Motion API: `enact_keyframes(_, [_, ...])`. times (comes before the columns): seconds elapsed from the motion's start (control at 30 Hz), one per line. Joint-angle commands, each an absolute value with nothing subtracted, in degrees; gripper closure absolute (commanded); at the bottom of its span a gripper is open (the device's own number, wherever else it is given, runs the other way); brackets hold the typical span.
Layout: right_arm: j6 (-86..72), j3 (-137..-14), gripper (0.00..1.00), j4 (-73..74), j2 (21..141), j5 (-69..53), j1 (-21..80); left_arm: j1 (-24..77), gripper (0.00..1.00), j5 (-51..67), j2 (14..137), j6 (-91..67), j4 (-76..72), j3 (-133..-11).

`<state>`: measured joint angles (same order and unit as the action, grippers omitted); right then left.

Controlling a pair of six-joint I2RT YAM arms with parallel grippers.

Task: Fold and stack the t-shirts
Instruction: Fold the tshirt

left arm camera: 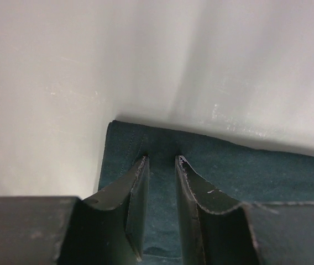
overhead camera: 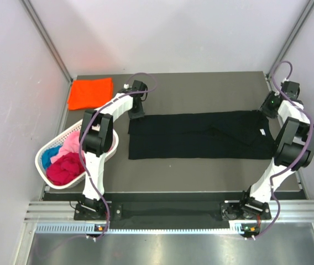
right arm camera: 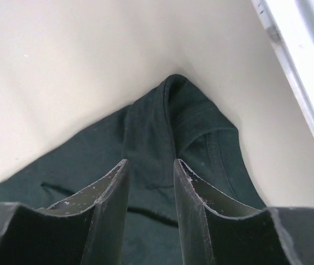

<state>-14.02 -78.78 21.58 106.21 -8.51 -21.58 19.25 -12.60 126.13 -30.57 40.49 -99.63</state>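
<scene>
A black t-shirt (overhead camera: 201,135) lies flat across the middle of the table as a long folded band. Its collar end is to the right. My left gripper (overhead camera: 136,115) is down at the shirt's far left corner. In the left wrist view its fingers (left arm camera: 161,158) stand slightly apart over the hem corner of the dark cloth (left arm camera: 229,171), open. My right gripper (overhead camera: 267,109) is at the far right end. In the right wrist view it (right arm camera: 150,161) is open above the cloth (right arm camera: 146,127) beside the collar (right arm camera: 218,138). A folded orange t-shirt (overhead camera: 90,93) rests at the far left corner.
A white lattice basket (overhead camera: 45,149) at the left edge holds pink (overhead camera: 68,144), magenta (overhead camera: 66,168) and blue (overhead camera: 47,158) t-shirts. The left arm's elbow hangs over the basket's right side. Enclosure walls and metal posts ring the table.
</scene>
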Motion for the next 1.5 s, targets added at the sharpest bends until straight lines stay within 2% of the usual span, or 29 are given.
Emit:
enact_keyframes(0.0, [-13.3,-80.9,0.62,17.1,108.9,-11.6,-23.0,18.5,0.7,-17.7,127.5,-30.7,39.8,-97.6])
enact_keyframes(0.3, [-13.3,-81.8,0.65,10.6,114.5,-16.1,-25.9,18.4,0.71,-17.2,128.4,-31.1,40.2,-98.3])
enact_keyframes(0.4, [-13.6,-81.7,0.75,9.0,115.8,-18.5,-26.4,18.4,0.7,-18.3,128.7,-32.0,40.5,-98.1])
enact_keyframes(0.5, [-13.9,-80.9,1.0,7.4,116.0,-18.5,-27.0,18.4,0.7,-19.0,128.9,-32.4,40.9,-97.5])
enact_keyframes(0.97, [-18.1,-79.3,1.0,4.3,116.5,-16.2,-27.6,17.9,0.69,-18.1,128.8,-33.2,43.8,-100.1])
enact_keyframes(1.07, [-18.5,-80.6,0.94,5.9,115.4,-14.7,-27.6,17.9,0.68,-16.4,126.0,-32.7,45.2,-102.8])
enact_keyframes(1.2, [-19.4,-85.1,0.92,10.3,113.9,-13.2,-27.5,17.9,0.64,-14.2,119.5,-30.9,44.7,-104.0])
enact_keyframes(1.23, [-20.2,-86.4,0.81,11.7,114.3,-13.1,-27.5,17.9,0.57,-12.2,117.0,-30.7,44.7,-103.9])
enact_keyframes(1.27, [-20.9,-88.1,0.75,14.2,114.3,-13.6,-27.4,17.9,0.52,-11.3,115.8,-30.3,45.0,-103.6])
enact_keyframes(1.3, [-21.5,-88.2,0.69,14.8,113.6,-14.1,-27.2,18.0,0.51,-10.3,114.8,-30.0,45.3,-103.2])
enact_keyframes(1.33, [-22.1,-87.8,0.58,14.8,112.9,-14.8,-26.9,18.0,0.51,-6.8,112.4,-29.6,45.5,-102.4])
enact_keyframes(1.47, [-22.7,-86.8,0.49,19.5,107.3,-7.8,-23.9,20.6,0.54,-0.4,102.9,-26.6,39.9,-92.0])
